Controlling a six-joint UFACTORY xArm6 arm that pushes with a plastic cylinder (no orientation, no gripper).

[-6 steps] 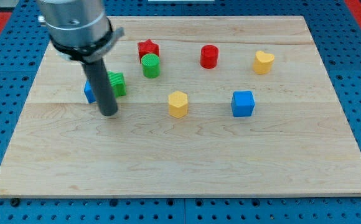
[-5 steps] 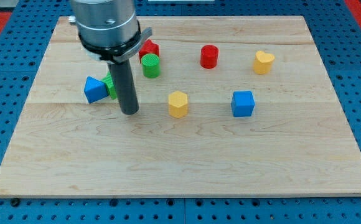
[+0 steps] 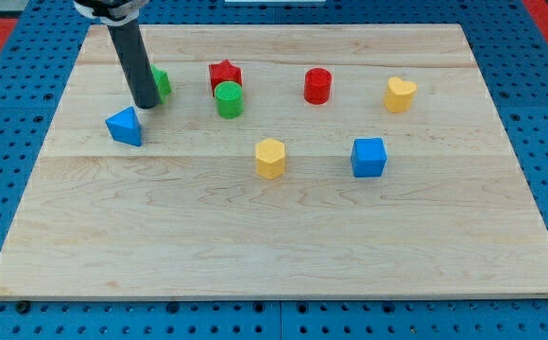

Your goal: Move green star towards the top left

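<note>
You are looking at a wooden board lying on a blue pegboard surface. The arm carries no jaws; it is ending in a dark rod, so no open or closed state applies. My tip is resting on the board in the upper left area of the view.

The green star is sitting just to the view's right of the rod, near the board's top left region. The rod is covering part of it, so only its right portion is showing, and its shape is hard to confirm. You cannot tell whether the tip is touching it.

The blue triangular block is lying just below and to the view's left of the tip, apart from the green star.

Toward the view's right of the star, the red star is sitting with the green cylinder touching its lower edge. Further right, the red cylinder and the yellow heart block are standing well apart. Lower down, the yellow hexagonal block and the blue cube are sitting near the board's middle.
</note>
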